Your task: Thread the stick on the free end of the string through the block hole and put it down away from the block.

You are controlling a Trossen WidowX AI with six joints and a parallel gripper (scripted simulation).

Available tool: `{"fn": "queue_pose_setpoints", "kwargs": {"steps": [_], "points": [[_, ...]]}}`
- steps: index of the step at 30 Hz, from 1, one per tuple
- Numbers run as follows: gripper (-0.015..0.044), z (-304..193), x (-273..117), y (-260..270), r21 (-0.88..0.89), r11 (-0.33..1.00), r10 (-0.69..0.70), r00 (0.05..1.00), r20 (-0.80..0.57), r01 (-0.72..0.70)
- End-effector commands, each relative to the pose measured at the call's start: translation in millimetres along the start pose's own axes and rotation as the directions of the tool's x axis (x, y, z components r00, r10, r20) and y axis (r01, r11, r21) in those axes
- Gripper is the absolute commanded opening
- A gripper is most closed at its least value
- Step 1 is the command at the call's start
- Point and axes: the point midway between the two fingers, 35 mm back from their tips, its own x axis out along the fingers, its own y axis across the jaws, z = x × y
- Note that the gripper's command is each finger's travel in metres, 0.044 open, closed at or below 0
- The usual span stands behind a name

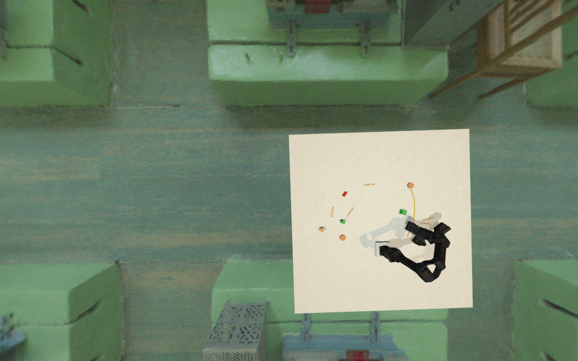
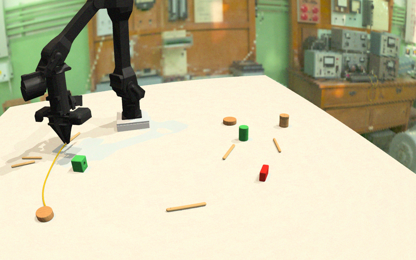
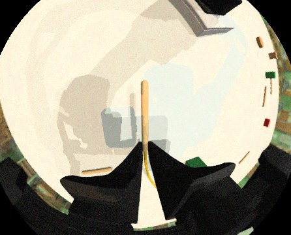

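Stick is gripped near its string end by the pincer, whose fingers are nearly together on it. It seems just off the surface, judging by its separate shadow in the wrist view. The free end points toward the lower part of the top frame, away from the block, which sits just beside, to the pincer's upper left there.

The visible hole mouth faces right in the exterior frame, so the bore probably runs roughly left-right from above, well across the stick's long axis. Next should come a swing to line up the free end with one mouth, the string trailing without nudging the block.
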Motion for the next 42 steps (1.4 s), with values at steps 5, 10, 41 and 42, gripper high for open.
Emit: {"fn": "queue_pose_setpoints", "kwargs": {"steps": [5, 10, 41, 42], "points": [[0.0000, -2, -13, 1, -0.003, 1.000, 0.005, 1.000, -0.010, -0.005], [0.0000, -2, -20, 1, -0.003, 1.000, 0.005, 1.000, -0.010, -0.005], [0.0000, -6, -34, 1, -0.229, 0.973, 0.002, 1.000, -0.003, -0.003], [0.0000, -7, -35, 1, -0.264, 0.965, 0.002, 1.000, -0.003, -0.003]]}}
